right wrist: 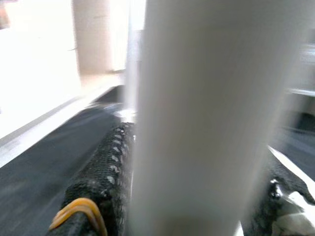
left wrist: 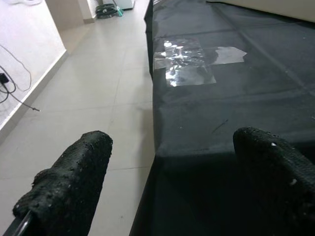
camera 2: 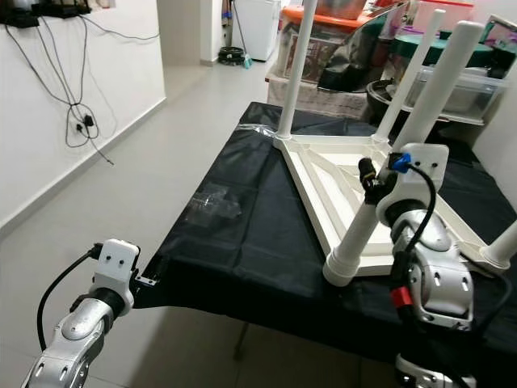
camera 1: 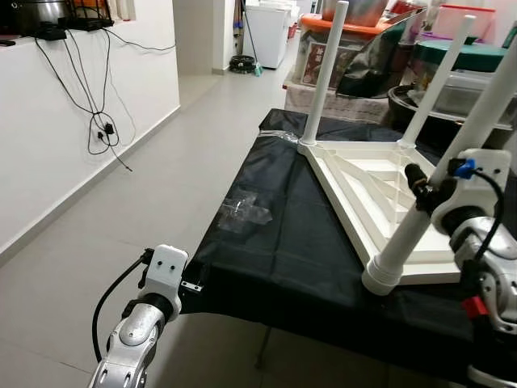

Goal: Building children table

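A white children's table (camera 1: 380,194) lies upside down on a black-covered worktable (camera 1: 283,242), its legs pointing up. My right gripper (camera 2: 371,182) is open around the nearest leg (camera 1: 452,162), about halfway up it. In the right wrist view that leg (right wrist: 197,113) stands between the black fingers (right wrist: 106,177). Two far legs (camera 1: 325,73) (camera 1: 436,81) stand upright in their corners. My left gripper (left wrist: 172,177) hangs open at the worktable's near left corner, holding nothing, with one finger over the floor and the other over the cloth.
A crumpled clear plastic wrapper (camera 1: 242,208) lies on the black cloth left of the white table. Stacked storage bins and tubs (camera 1: 355,48) crowd the far end. Tiled floor (camera 1: 161,186) runs along the left, beside a white wall with dangling cables (camera 1: 101,129).
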`<state>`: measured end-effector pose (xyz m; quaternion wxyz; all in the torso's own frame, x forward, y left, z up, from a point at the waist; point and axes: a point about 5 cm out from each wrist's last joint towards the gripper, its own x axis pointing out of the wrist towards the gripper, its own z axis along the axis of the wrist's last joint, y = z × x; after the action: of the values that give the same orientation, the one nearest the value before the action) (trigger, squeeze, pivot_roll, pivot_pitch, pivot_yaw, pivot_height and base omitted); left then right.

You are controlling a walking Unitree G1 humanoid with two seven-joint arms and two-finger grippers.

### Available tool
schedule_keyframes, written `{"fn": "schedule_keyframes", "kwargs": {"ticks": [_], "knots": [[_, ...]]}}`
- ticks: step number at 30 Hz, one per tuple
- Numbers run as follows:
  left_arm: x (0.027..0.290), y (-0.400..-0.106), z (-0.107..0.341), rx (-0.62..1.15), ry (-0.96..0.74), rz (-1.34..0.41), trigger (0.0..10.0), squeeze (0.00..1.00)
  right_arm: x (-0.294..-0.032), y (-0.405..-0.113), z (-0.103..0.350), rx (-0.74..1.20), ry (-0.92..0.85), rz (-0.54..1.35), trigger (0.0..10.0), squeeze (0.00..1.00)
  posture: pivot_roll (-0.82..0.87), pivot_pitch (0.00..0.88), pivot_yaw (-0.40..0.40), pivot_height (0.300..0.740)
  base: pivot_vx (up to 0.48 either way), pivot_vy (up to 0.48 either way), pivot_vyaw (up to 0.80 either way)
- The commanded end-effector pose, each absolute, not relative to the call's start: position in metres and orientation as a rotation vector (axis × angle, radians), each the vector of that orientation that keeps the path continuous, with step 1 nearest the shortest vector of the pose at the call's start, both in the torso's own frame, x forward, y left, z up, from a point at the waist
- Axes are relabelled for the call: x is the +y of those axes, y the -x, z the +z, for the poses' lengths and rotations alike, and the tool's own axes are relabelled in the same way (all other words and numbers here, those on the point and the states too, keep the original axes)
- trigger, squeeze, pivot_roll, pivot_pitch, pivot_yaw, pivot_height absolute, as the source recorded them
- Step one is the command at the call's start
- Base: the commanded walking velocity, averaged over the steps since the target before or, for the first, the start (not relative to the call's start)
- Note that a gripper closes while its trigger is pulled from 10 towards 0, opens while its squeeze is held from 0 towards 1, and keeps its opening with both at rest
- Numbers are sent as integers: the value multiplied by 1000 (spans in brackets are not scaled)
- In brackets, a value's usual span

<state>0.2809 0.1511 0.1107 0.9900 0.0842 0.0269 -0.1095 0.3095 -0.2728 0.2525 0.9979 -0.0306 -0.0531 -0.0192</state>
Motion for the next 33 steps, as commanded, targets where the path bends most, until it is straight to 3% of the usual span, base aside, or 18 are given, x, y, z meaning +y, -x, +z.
{"fn": "schedule_keyframes", "kwargs": {"ticks": [1,10,11,12,27,28,29,30,31,32,33], "knots": [[149,-281,106,69,-178,-233,10000,0,-277,-312,252,-111,76,39,10000,0,63,0,-99,740,0,0,0],[150,-283,107,66,-182,-234,10000,0,-298,-325,255,-95,153,209,10000,0,74,0,-106,740,0,0,0],[150,-283,107,66,-183,-233,10000,0,-301,-328,257,-101,160,216,10000,773,79,0,-110,740,0,0,0],[150,-283,107,66,-184,-234,10000,0,-304,-330,258,-101,161,224,10000,1000,79,0,-110,740,0,0,0],[150,-281,106,68,-186,-233,10000,0,-312,-339,256,-33,168,501,10000,1000,92,0,-122,740,0,0,0],[150,-281,105,68,-186,-235,10000,0,-313,-340,253,-20,172,508,10000,929,95,0,-126,740,0,0,0],[149,-281,105,68,-186,-236,10000,0,-313,-341,252,-14,176,512,10000,478,97,0,-126,740,0,0,0],[149,-281,105,68,-186,-236,10000,0,-313,-341,252,-14,176,512,10000,478,97,0,-126,740,0,0,0],[149,-282,105,67,-185,-237,10000,0,-313,-342,251,-8,178,518,10000,208,99,0,-127,740,0,0,0],[149,-282,105,67,-185,-237,10000,0,-313,-342,251,-8,178,518,10000,208,99,0,-127,740,0,0,0],[148,-282,105,67,-185,-238,10000,0,-313,-344,250,-3,177,523,10000,0,102,0,-129,740,0,0,0]]}}
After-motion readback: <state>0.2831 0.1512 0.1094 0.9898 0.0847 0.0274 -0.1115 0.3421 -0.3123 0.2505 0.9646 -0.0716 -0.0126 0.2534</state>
